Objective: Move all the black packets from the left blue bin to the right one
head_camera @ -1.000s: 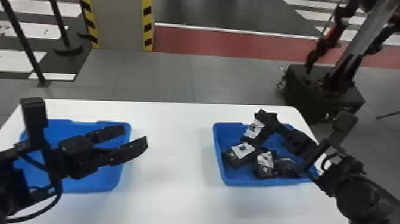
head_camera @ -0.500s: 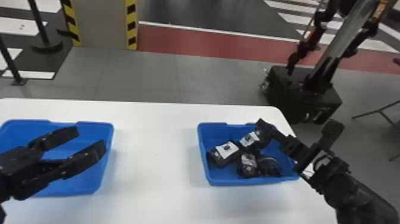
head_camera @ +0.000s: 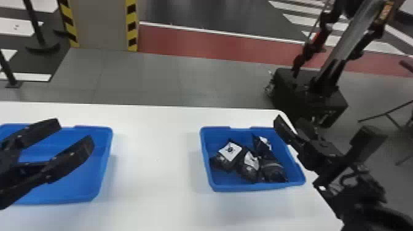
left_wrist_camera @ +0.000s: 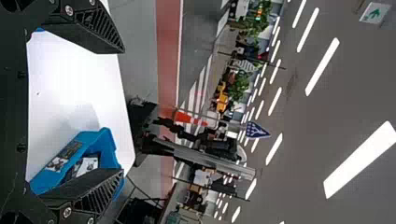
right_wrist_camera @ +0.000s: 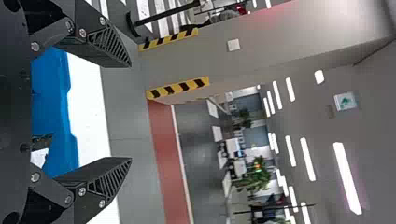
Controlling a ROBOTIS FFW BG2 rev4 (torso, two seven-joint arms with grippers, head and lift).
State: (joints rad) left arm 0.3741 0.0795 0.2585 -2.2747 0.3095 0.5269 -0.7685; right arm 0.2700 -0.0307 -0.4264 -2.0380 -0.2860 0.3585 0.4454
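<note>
Left claw [head_camera: 75, 132] has slid to the left since a second ago, and the right claw [head_camera: 289, 119] has pulled away to the right from the packet it was next to, which now lies down in the right bin [head_camera: 245, 187]. Starting on the left, the left claw hangs over the left bin [head_camera: 106, 159], with its two black fingers spread wide apart and only air between them. Past that bin comes the white table [head_camera: 153, 169], and then the right bin, where four black packets sit close together. One packet [head_camera: 230, 153] is on the left, with a white label on top. Next to it is another packet [head_camera: 250, 166] with a white label. Then comes a packet [head_camera: 264, 144] at the back, and a darker packet [head_camera: 272, 170] in front of it. Near the back one is the right claw, above the far right corner of the bin, up and to the right of the bunch. Its fingers are spread wide too. All four packets are well apart from the left claw.
</note>
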